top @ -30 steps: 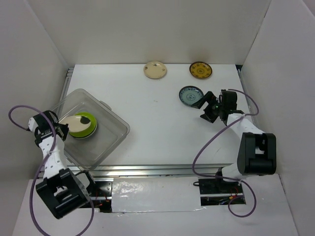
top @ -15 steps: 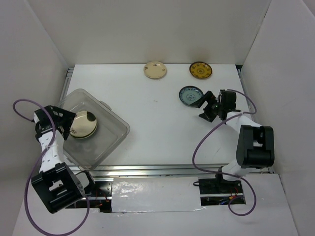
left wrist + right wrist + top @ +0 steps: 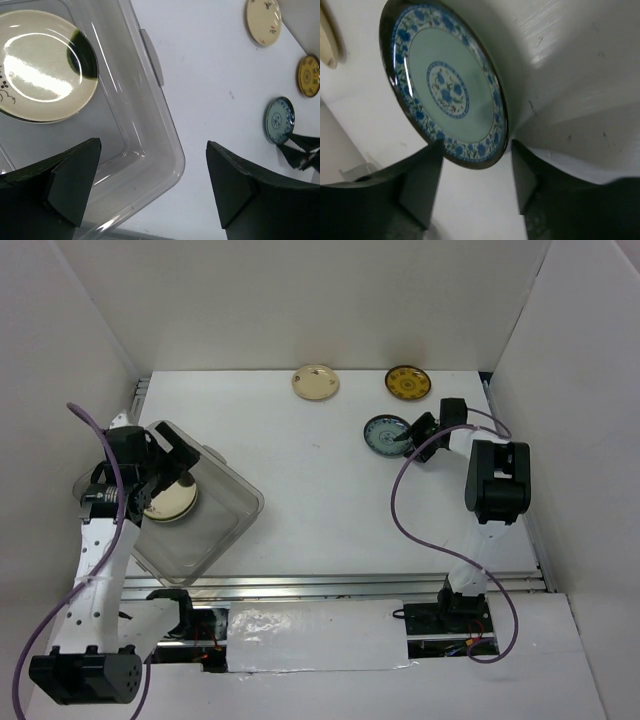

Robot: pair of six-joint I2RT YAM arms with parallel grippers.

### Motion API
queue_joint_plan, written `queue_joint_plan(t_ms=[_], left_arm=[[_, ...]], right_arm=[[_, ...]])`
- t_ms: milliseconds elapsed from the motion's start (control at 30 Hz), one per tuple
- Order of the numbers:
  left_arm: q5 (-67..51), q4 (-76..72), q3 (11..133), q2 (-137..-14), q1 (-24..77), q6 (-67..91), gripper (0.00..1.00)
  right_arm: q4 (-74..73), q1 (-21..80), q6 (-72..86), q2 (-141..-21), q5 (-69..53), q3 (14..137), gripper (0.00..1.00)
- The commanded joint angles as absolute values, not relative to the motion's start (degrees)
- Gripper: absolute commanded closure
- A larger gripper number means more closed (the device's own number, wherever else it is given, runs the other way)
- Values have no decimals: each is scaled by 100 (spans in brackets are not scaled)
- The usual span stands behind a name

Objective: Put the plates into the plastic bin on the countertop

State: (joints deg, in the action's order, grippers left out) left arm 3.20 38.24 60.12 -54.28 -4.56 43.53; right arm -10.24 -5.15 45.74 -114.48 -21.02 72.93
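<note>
The right gripper stands partly open, its two fingers set either side of the near rim of the teal-blue patterned plate. The plate lies flat on the countertop, and the pictures do not show a firm clamp on it yet, so it counts as not yet held.

The step in hand appears to be taking this plate. To do it well, the fingers should sit low enough to catch the thin rim, not skate over its glaze, and close squarely so the plate does not pivot or slide away across the smooth white surface. A short straight lift before any sideways travel would likely keep it from scraping.

Beyond the gripper, past the teal plate, the loose cream plate and the mustard-brown plate wait near the far edge, well apart from each other.

Far off to this gripper's left, the left gripper hangs wide open and empty over the plastic bin. Beneath it the top cream plate rests on a stack inside the bin, with a dark plate edge showing under it. The incoming plate should be set down on that stack or on the bare floor beside it, clear of the left arm.
</note>
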Motion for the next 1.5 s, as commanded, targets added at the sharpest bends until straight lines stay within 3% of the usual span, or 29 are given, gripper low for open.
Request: queue_joint_plan(t_ms=[0,33,133,167,367,600,700,833,1000,1100,1133,1200,1233,1300,1333,1433,1467], left_arm=[[624,4358,6415,-5335,-63,4087,1],[650,4377,6451,-5326,173,4078,1],[729,4430,6609,-5352,456,4026,1],[660,4421,6714,-5483,518,3921,1],[563,4615,7250,-6310,1186,3647,1],[-605,3745,7751,-7090,2064,3411,1],[-1036,3639,8068,-7698,2153,3235,1],[-1564,3489,8200,-8138,2223,3155,1],[-1327,3515,8121,-8297,2303,3234,5],[-1327,3560,8095,-8358,2312,3217,40],[-1336,3542,8086,-8358,2320,3234,73],[-1406,3454,8069,-8332,2303,3269,96],[-1424,3419,8077,-8323,2294,3313,100],[-1241,3462,8060,-8236,2102,3401,100],[-1083,3532,8025,-8157,1953,3619,100],[-102,3823,7464,-7499,760,4495,100],[-36,3841,6896,-6905,-184,4665,100]], right_arm=[[-1782,-528,4658,-11698,-1785,7778,41],[-1828,-501,4641,-11716,-1706,7848,47],[-2056,-448,4571,-11882,-1626,8059,80],[-2144,-457,4527,-11952,-1626,8138,96],[-2127,-396,4325,-11682,-1573,7894,100],[-2180,921,3595,-9283,-747,6795,100],[-1908,1528,3559,-8439,-1298,6303,100],[-1118,1837,3813,-7955,-3396,5767,100],[-563,2135,4192,-7550,-3911,5739,100],[-361,2188,4377,-7462,-4113,5783,100],[-378,2215,4386,-7471,-4113,5879,100],[-396,2259,4394,-7523,-4131,5976,99],[-335,2250,4464,-7541,-4183,5950,81],[-27,2154,4605,-7489,-4297,5802,30],[-26,1953,4649,-7445,-4228,5601,1],[-333,1601,4466,-7129,-3467,5135,0],[-360,1565,4421,-6919,-3350,5002,0]])
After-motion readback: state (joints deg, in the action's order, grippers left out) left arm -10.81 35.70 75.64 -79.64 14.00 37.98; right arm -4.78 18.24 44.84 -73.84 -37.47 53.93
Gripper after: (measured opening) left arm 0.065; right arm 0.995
